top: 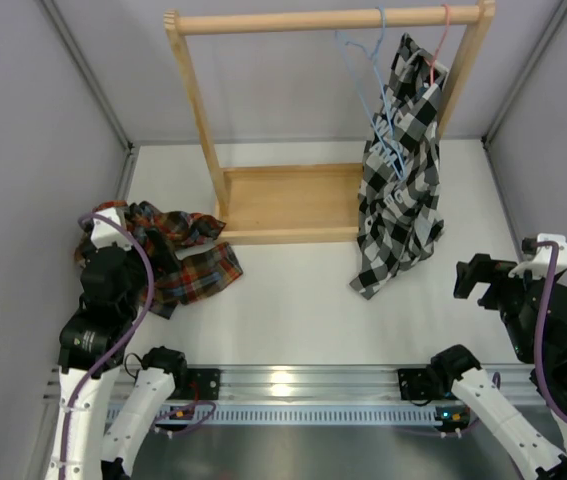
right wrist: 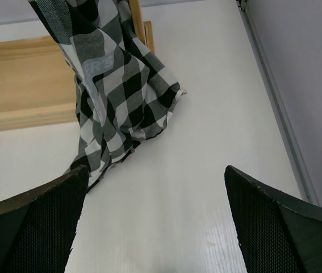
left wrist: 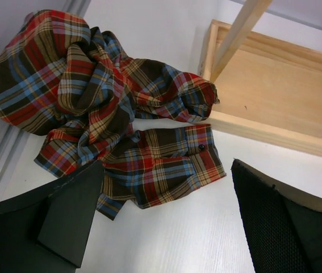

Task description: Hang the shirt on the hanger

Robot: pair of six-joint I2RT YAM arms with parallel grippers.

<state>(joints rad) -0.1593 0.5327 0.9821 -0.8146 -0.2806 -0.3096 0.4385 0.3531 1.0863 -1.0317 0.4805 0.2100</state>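
Observation:
The shirt (top: 191,258), in red, orange, green and blue plaid, lies crumpled on the white table at the left, next to the wooden rack's base. In the left wrist view the shirt (left wrist: 109,114) fills the upper left. My left gripper (left wrist: 166,227) hovers open just short of its cuff edge, with nothing between the fingers. In the top view the left gripper (top: 123,250) is over the shirt's left part. The light-blue hanger (top: 365,62) hangs bare on the rack's rod. My right gripper (top: 481,280) stands open and holds nothing above the table; the right wrist view shows this gripper (right wrist: 155,227) over bare table.
A wooden rack (top: 288,200) with a top rod (top: 293,20) stands at the back. A black-and-white checked shirt (top: 400,170) hangs from a pink-red hanger (top: 444,35) beside the blue one, its hem (right wrist: 121,114) reaching the table. Grey walls close both sides.

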